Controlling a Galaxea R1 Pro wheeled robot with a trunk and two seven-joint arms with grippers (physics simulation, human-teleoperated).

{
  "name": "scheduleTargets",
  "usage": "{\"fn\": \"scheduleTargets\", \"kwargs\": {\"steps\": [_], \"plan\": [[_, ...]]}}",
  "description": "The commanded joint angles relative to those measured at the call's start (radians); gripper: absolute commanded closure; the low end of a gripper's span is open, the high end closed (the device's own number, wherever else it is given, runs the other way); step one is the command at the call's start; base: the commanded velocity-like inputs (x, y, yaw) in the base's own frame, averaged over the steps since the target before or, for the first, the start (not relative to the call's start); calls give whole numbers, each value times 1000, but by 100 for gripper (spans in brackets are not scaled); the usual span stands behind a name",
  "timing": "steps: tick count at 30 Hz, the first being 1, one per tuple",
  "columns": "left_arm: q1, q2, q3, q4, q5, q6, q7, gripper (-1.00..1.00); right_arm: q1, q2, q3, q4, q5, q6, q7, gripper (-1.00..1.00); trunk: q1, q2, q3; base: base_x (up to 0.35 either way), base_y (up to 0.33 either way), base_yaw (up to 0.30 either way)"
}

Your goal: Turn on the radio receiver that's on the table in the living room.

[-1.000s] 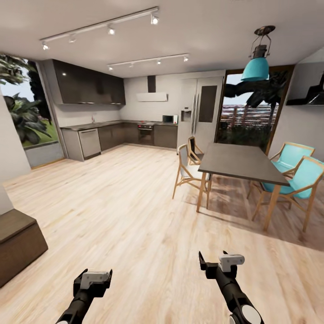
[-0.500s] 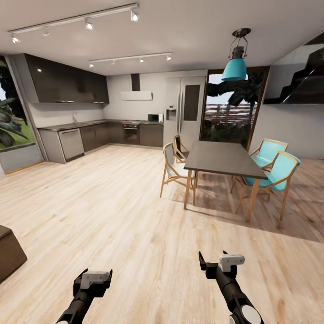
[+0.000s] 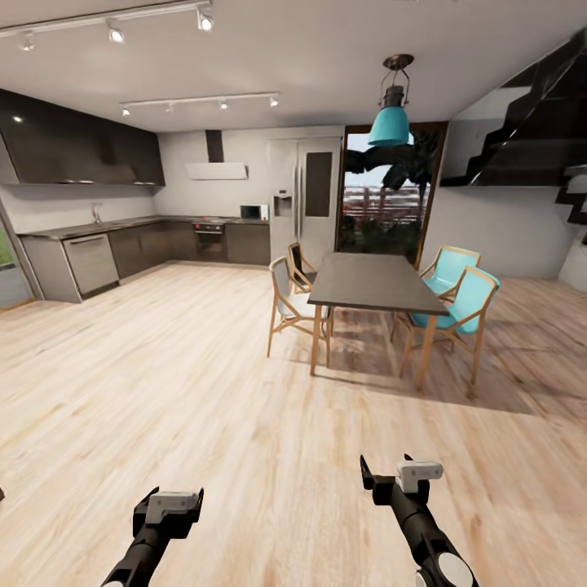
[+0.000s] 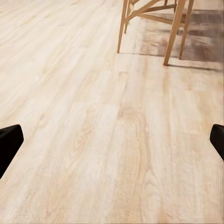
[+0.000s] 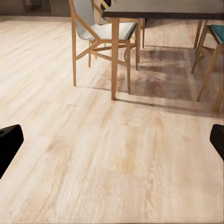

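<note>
- The left tool [image 3: 169, 507] and the right tool [image 3: 403, 479] hang low over the light wood plank floor [image 3: 204, 391], each released, with dark fingertips [image 4: 9, 142] set wide apart and nothing between them.
- Ahead and to the right stands a tall dining worktop with a dark grey top and wooden legs [image 3: 371, 283].
- Around it are 2 turquoise wooden-framed chairs [image 3: 461, 306] on the right side and one pale-seated and one black wooden-framed chair [image 3: 289, 302] on the left side.
- A turquoise pendant lamp [image 3: 389, 122] hangs above that worktop.
- At the far left runs an L-shaped kitchen of dark cabinets [image 3: 130, 249].
- A black staircase [image 3: 538, 114] rises at the upper right.
- The radio receiver's whereabouts cannot be told from these views.
</note>
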Motion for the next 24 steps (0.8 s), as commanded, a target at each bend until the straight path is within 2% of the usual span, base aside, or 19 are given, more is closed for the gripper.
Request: {"fn": "scheduleTargets", "kwargs": {"steps": [1,24], "plan": [[0,0,0,0,0,0,0,-100,0,0,0,0,0,1,0,-100,0,0,0,0,0,-274],[1,0,0,2,0,0,0,-100,0,0,0,0,-1,2,0,-100,0,0,0,0,0,-287]]}}
